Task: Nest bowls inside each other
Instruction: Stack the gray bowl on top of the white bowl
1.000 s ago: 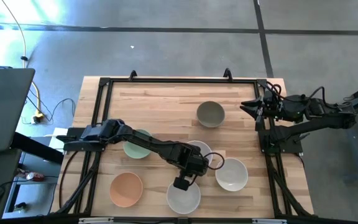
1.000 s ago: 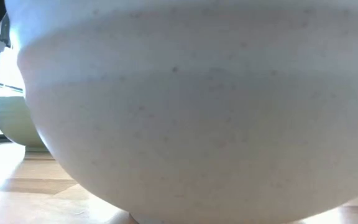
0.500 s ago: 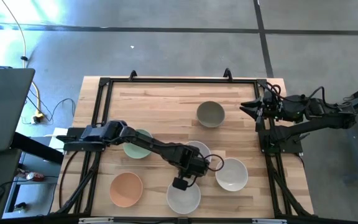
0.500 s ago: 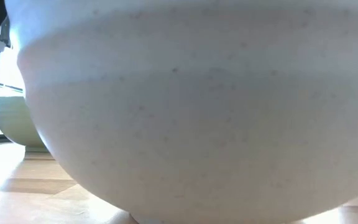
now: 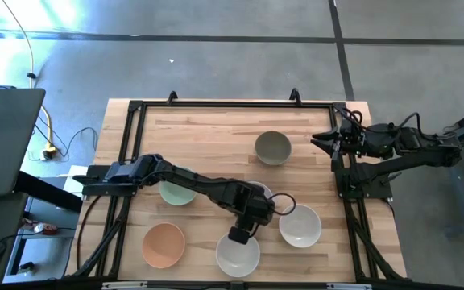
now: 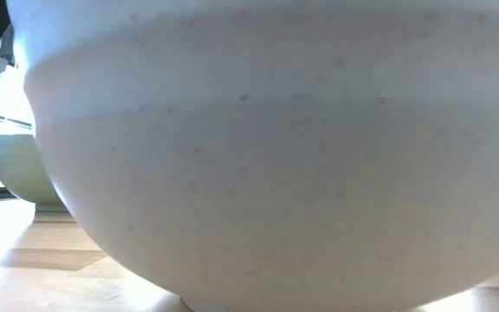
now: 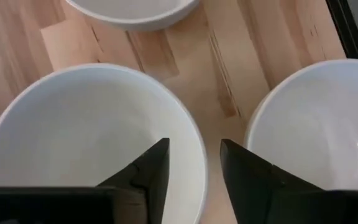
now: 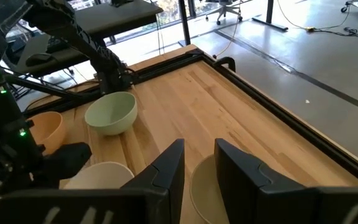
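Three white bowls stand on the wooden table: a middle one (image 5: 261, 192), one to its right (image 5: 300, 226) and a near one (image 5: 238, 258). A grey bowl (image 5: 273, 147), a mint green bowl (image 5: 176, 192) and a peach-orange bowl (image 5: 163, 245) stand apart. No black bowl shows. My left gripper (image 5: 247, 225) is open and points down over the middle white bowl's near rim (image 7: 199, 163). One finger (image 7: 154, 167) hangs over the bowl and the other (image 7: 241, 169) outside it. My right gripper (image 5: 321, 138) is open and waits at the far right.
A black frame (image 5: 135, 109) runs around the table. The near white bowl's wall (image 6: 267, 156) fills the low view, with the mint bowl (image 6: 11, 169) behind it on the left. The narrow gaps between the white bowls show bare wood (image 7: 224, 93).
My left gripper has risen a little above the middle white bowl. The bowls have stayed where they were.
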